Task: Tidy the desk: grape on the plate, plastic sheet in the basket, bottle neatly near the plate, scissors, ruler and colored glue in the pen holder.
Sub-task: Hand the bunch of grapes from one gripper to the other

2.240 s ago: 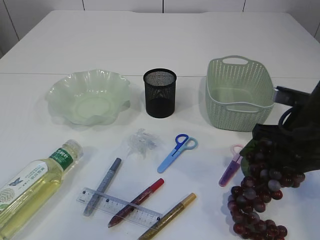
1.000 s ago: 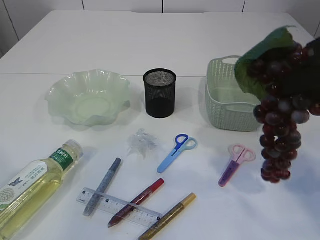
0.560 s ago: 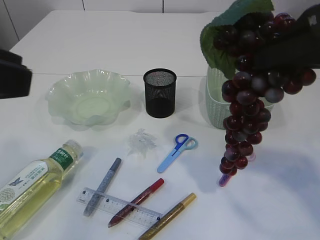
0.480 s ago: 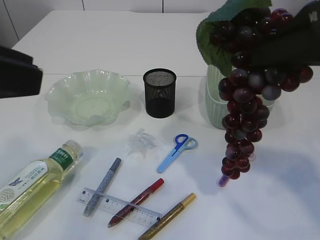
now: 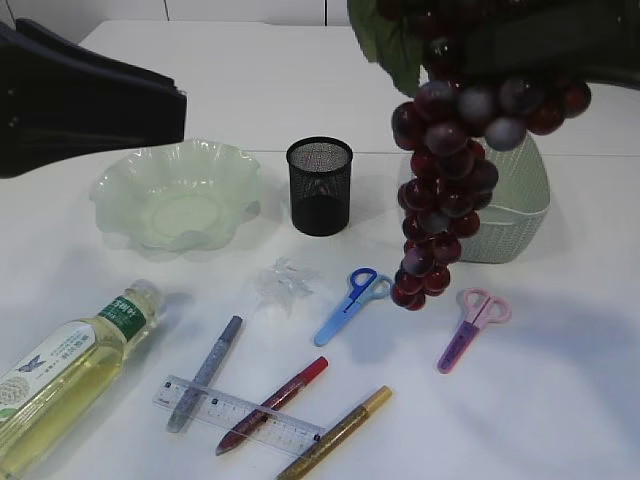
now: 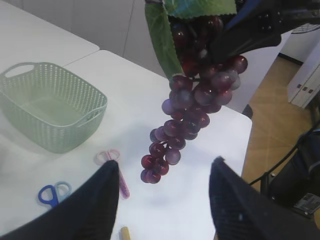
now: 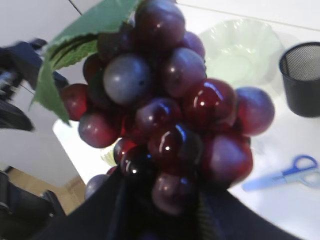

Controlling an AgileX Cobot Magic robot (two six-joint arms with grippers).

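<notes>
Exterior view: the right gripper (image 5: 545, 45) clamped the dark red plastic grape bunch (image 5: 445, 190), hanging above the table beside the pale green woven basket (image 5: 520, 215) (well right of the ruffled green plate (image 5: 175, 195)). Left wrist view: the left gripper (image 6: 162, 197) stood apart, empty. Right wrist view: grapes filled the frame.

Both arms are matte black: the left gripper (image 6: 162, 200) has two broad, rounded, smooth fingers (image 6: 102, 197).

Your grape bunch (image 5: 445, 190): dark red, green leaf, hangs vertically in midair; your plate (image 5: 178, 194): pale green, ruffled, upright.
</notes>
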